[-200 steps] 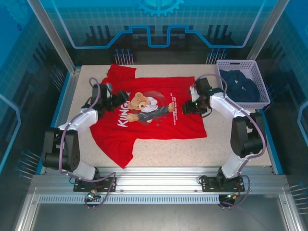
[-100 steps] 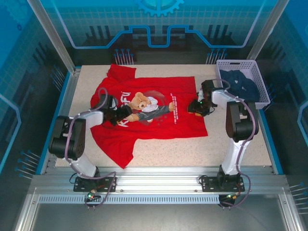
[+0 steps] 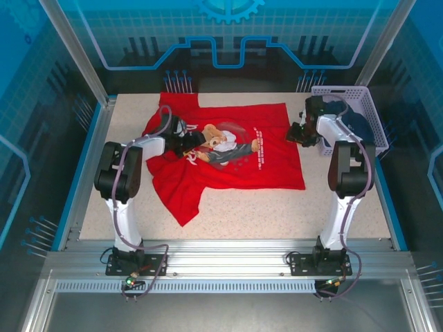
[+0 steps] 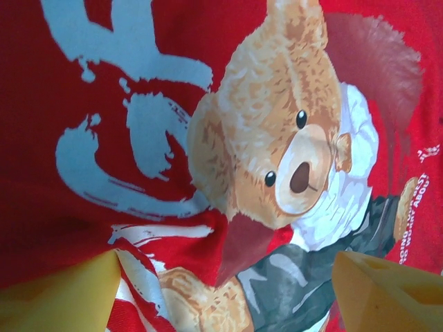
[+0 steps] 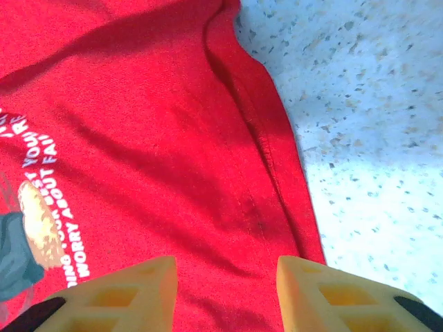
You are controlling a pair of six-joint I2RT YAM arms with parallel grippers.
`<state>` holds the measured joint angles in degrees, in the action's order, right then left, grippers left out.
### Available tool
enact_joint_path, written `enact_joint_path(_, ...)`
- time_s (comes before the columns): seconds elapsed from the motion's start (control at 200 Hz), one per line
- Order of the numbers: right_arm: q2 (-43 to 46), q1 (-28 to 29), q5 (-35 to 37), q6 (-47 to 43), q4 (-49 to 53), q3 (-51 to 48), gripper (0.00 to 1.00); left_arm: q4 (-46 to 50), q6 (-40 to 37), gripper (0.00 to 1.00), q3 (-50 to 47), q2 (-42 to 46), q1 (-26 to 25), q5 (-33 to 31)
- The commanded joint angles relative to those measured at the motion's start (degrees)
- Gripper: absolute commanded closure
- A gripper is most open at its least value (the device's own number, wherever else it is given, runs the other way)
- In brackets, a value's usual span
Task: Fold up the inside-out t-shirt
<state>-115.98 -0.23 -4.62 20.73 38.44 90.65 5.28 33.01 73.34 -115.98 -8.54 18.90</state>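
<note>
Speckled beige surface [image 3: 313, 216], red t-shirt [image 3: 235, 169] spread print-up mid-frame, left fingers [image 4: 62, 297] wide apart over bear print [image 4: 277, 152], right fingers [image 5: 118, 294] narrowly parted over shirt's right edge

The white-and-black jointed left arm [image 3: 116, 173] is folded forward and inward, its yellow-fingered left gripper [image 4: 221, 296] angled down with the jaws spread wide. The white-and-black jointed right arm [image 3: 346, 173] is stood upright, its yellow-fingered right gripper [image 5: 225, 290] held with the jaws parted, nothing between them
</note>
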Motion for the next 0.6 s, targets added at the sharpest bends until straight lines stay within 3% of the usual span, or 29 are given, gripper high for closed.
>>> enact_joint_path(0.0,9.09,5.92,0.11,-4.64,1.09,-3.98,0.55,5.01,-3.77,0.18,3.31,1.77,-0.25,-0.59)
enact_joint_path(0.115,18.32,16.21,-8.01,-6.43,-4.32,-15.05,0.5,3.64,-3.98,0.16,-2.16,11.17,-0.26,-3.52)
enact_joint_path(0.24,21.42,30.09,-13.64,-4.24,-10.82,-22.58,0.45,2.21,-1.98,0.16,-13.31,23.01,-0.1,-7.48)
enact_joint_path(0.395,15.21,43.97,-13.5,-2.37,-15.28,-20.11,0.42,5.67,-0.07,0.16,-27.08,37.01,1.77,-12.38)
enact_joint_path(0.59,4.29,49.88,-13.2,0.12,-13.66,-12.85,0.44,17.17,2.01,0.18,-38.21,55.17,3.72,-12.68)
